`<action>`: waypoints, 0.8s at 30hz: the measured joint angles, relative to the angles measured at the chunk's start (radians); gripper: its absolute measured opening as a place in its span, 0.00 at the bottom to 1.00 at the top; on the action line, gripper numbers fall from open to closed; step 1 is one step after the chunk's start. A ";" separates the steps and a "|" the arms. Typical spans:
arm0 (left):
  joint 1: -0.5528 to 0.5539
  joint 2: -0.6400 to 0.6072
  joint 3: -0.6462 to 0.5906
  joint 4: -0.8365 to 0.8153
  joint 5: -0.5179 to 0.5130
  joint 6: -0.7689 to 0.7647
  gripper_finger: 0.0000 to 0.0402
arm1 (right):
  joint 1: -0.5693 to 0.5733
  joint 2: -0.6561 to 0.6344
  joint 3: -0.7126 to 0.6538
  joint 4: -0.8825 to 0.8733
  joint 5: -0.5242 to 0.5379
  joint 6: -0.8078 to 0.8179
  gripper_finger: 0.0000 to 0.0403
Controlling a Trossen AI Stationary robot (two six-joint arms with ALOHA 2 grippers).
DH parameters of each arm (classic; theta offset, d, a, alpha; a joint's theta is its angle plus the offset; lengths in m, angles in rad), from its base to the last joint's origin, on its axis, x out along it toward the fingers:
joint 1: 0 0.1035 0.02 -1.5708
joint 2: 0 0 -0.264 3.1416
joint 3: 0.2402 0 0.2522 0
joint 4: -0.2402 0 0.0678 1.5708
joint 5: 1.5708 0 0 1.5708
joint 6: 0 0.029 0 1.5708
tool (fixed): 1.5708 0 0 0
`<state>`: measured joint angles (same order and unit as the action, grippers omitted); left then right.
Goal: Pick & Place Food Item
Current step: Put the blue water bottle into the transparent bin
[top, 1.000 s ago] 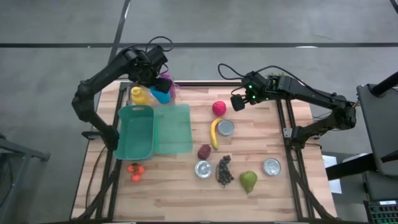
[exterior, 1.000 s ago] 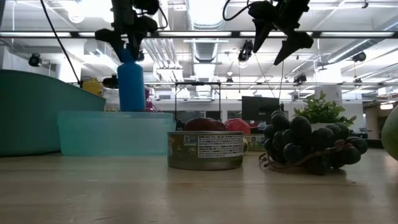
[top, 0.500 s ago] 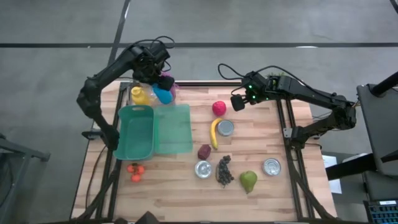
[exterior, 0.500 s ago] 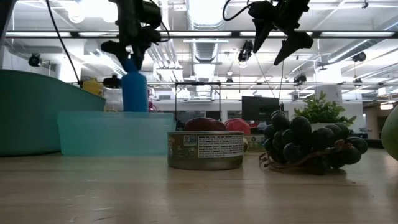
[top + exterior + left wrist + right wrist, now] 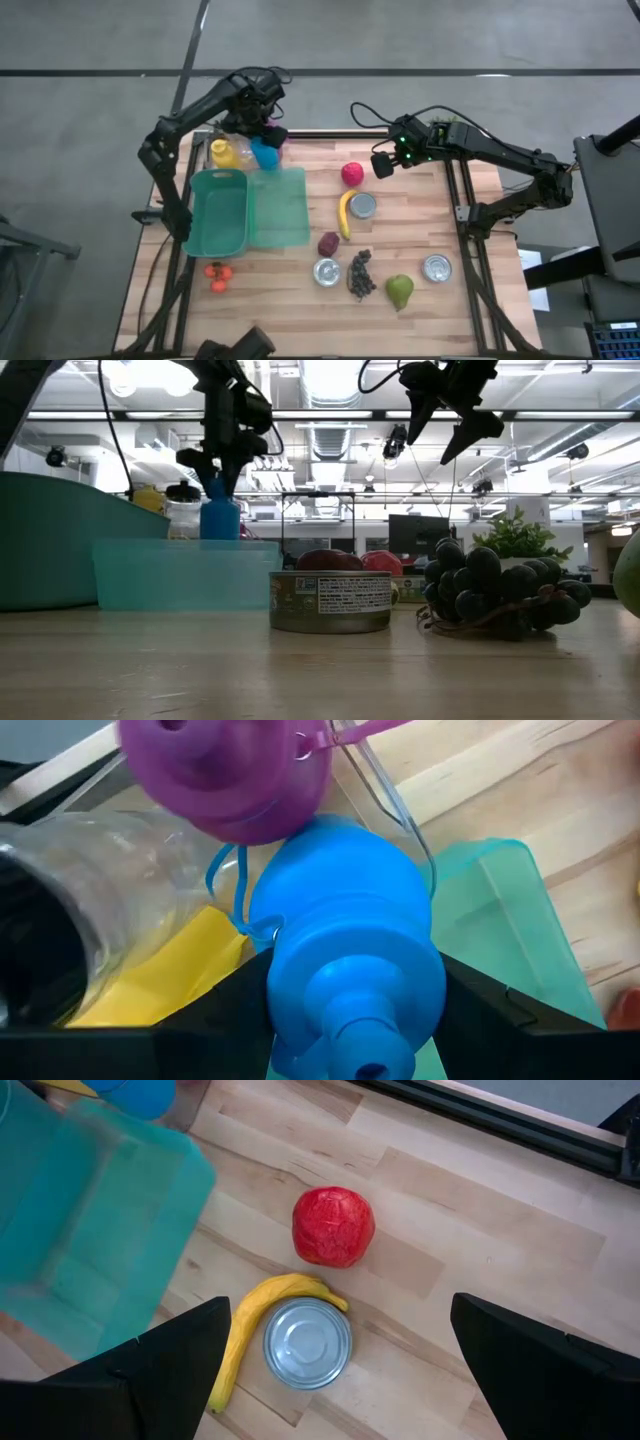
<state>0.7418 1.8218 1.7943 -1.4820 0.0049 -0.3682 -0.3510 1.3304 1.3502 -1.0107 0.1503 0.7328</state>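
My left gripper point(image 5: 262, 128) is at the table's far left corner, shut on a blue bottle point(image 5: 265, 153) that stands upright among a yellow bottle point(image 5: 226, 153), a purple-capped bottle point(image 5: 230, 770) and clear ones. In the low view the blue bottle point(image 5: 219, 520) shows behind the lighter teal box, which hides its base. My right gripper point(image 5: 383, 165) hangs open in the air beside the red apple point(image 5: 352, 173). Under it lie the apple point(image 5: 333, 1227), a banana point(image 5: 250, 1330) and a can point(image 5: 307, 1343). My left gripper holds the blue bottle by its shoulder just under the neck point(image 5: 345, 935), pinched between the two fingers point(image 5: 215, 1020). The fingers come from above, pointing down. The bottle is upright below them; the lighter teal box hides whether its base is on the table.
A teal bin point(image 5: 218, 212) and a lighter teal open box lie near the bottles. Scattered mid-table are a dark fig point(image 5: 328, 243), grapes point(image 5: 360, 273), a pear point(image 5: 400, 291), two more cans point(image 5: 326, 271) point(image 5: 436, 267) and small tomatoes point(image 5: 218, 275).
My left gripper has carried the blue bottle down and a little toward the far right, in among the other bottles; in the low view the bottle has sunk behind the lighter teal box. The gripper has stayed shut on it.
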 joint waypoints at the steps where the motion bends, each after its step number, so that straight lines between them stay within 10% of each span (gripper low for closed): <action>1: 0.000 0.006 0.000 0.000 0.002 0.005 0.53 | 0.000 0.000 0.000 0.000 0.000 0.000 0.94; 24: 0.014 0.019 -0.090 0.058 0.022 0.021 0.53 | 0.000 0.000 0.000 0.000 0.000 0.000 0.94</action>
<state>0.7555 1.8407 1.7039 -1.4239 0.0269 -0.3473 -0.3508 1.3304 1.3499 -1.0107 0.1505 0.7326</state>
